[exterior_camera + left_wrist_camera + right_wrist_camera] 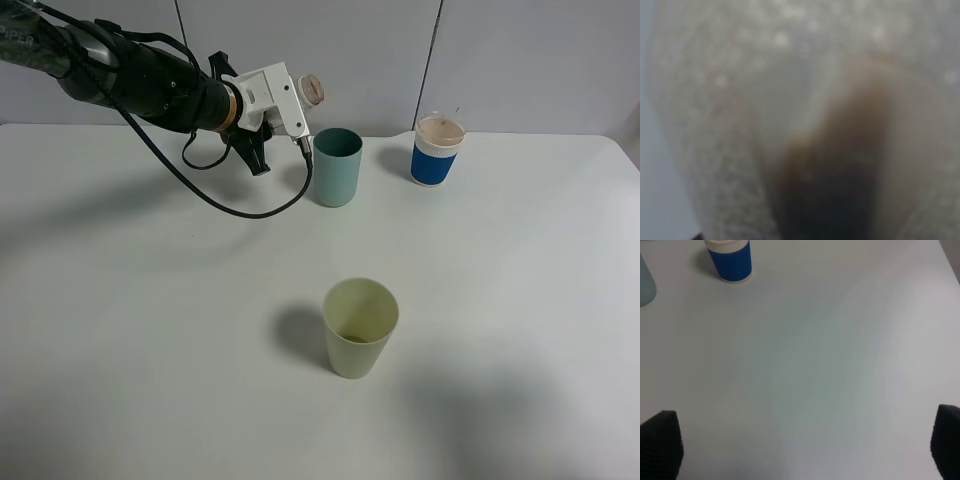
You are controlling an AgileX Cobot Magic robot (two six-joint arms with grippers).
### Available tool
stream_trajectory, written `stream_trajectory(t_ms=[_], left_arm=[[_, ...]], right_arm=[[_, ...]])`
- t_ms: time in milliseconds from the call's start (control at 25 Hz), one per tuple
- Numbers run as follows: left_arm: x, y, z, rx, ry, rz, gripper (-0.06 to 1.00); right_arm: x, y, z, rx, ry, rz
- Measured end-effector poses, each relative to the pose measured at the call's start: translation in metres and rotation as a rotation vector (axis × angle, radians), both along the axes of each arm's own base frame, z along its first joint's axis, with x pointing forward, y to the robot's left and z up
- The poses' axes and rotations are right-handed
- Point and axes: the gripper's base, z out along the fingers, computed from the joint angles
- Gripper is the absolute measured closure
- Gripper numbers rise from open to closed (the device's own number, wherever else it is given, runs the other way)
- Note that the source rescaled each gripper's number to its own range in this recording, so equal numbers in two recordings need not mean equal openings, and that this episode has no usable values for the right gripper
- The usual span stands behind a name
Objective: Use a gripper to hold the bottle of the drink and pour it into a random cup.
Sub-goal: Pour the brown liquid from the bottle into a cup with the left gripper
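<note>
Bottle (313,90) on its side in left claw (292,103) (mouth toward teal cup (337,167))

Robotics laboratory bench: plain white matte tabletop (150,350) backed by pale grey wall panels (330,40) with dark vertical seams; black jointed robot arm with loose black cables (150,80) over it; teal plastic tumbler (337,167), pale yellow-green plastic cup (360,326) and blue-and-white cup (437,150) set well apart
</note>
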Motion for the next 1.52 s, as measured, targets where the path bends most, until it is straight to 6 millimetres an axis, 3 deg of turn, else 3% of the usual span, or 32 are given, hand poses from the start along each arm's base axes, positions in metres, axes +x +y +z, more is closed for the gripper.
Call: stream_trajectory(t_ms=[1240,1520], left_arm=[[-0.002,-0.005,0.001,0.158,-0.076,-0.076,0.92],[0.004,-0.018,0.016,0.139,-0.129,-0.086,0.92]], right_arm=[[0.000,0.000,0.000,0.000,0.000,0.000],[0.000,0.000,0.000,0.000,0.000,0.000]])
